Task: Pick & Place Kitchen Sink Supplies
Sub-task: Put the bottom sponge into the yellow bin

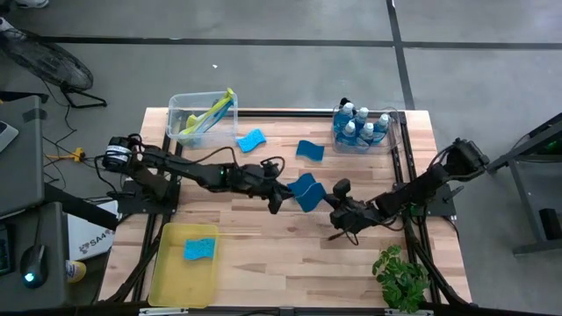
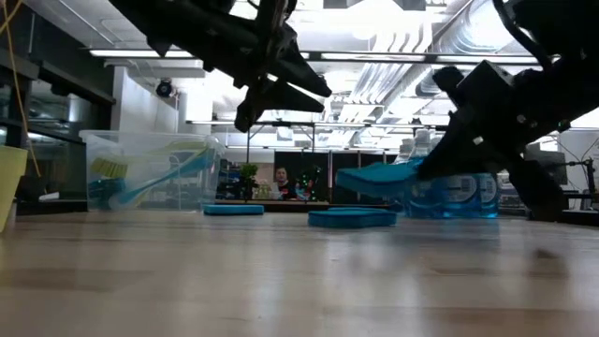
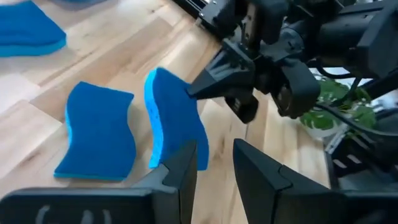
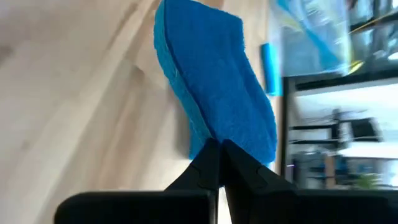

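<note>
**One sponge in the tray, more to go**

The right gripper has its jaws shut on a blue sponge, lifted off the table. The left gripper, jaws slightly apart and empty, hangs beside that sponge. One sponge lies in the yellow tray. Two more wait far from the tray.

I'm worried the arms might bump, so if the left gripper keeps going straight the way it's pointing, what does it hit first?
Most likely the raised blue sponge that the right gripper pinches by one edge. It hangs just ahead of the left gripper, whose fingers stand slightly apart. Right behind it comes the right gripper itself, though depth is hard to judge.
</note>
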